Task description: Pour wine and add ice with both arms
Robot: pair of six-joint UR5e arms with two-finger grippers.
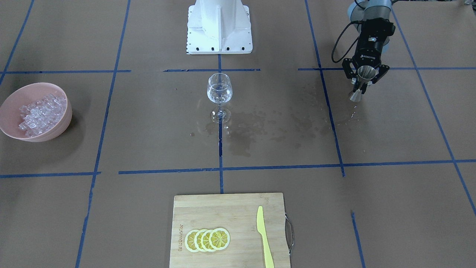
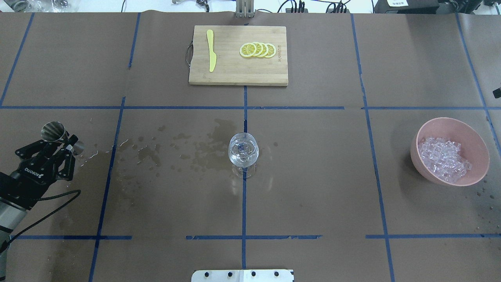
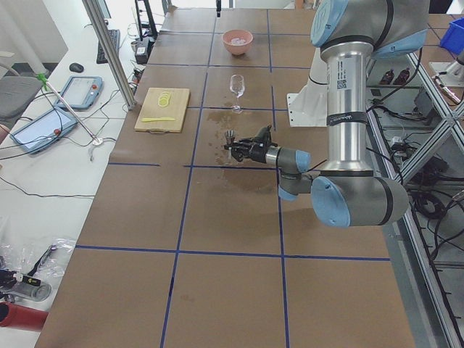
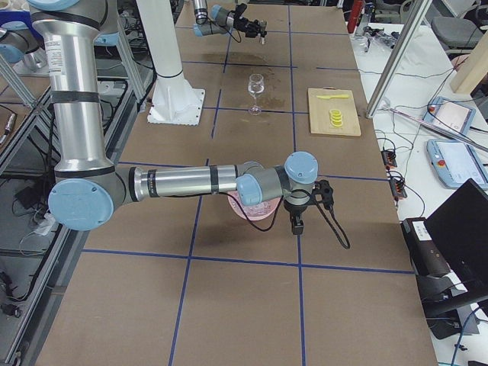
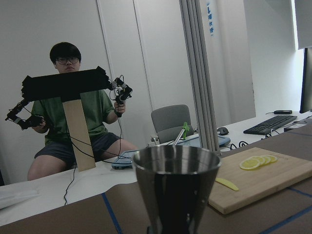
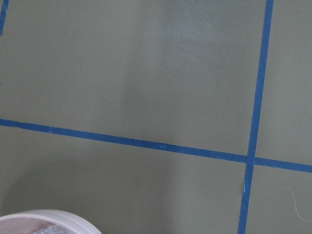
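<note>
A wine glass (image 1: 219, 91) stands at the table's centre with a little clear wine (image 2: 243, 153) in its bowl. My left gripper (image 1: 362, 87) is far out on my left side, shut on the waist of a steel jigger (image 1: 365, 72). The jigger is upright and stands in the lower middle of the left wrist view (image 5: 175, 185). Its base is well clear of the table. A pink bowl (image 2: 450, 119) of ice cubes (image 2: 444, 158) sits far to my right. My right gripper (image 4: 296, 223) hangs just beyond that bowl and shows best in the exterior right view. I cannot tell whether it is open or shut.
A wooden cutting board (image 2: 235, 76) at the far edge holds lemon slices (image 2: 258, 49) and a yellow knife (image 2: 211, 51). Wet patches (image 2: 188, 150) spread between the jigger and the glass. The white pedestal (image 1: 219, 26) stands behind the glass. The pink bowl's rim (image 6: 48, 217) edges the right wrist view.
</note>
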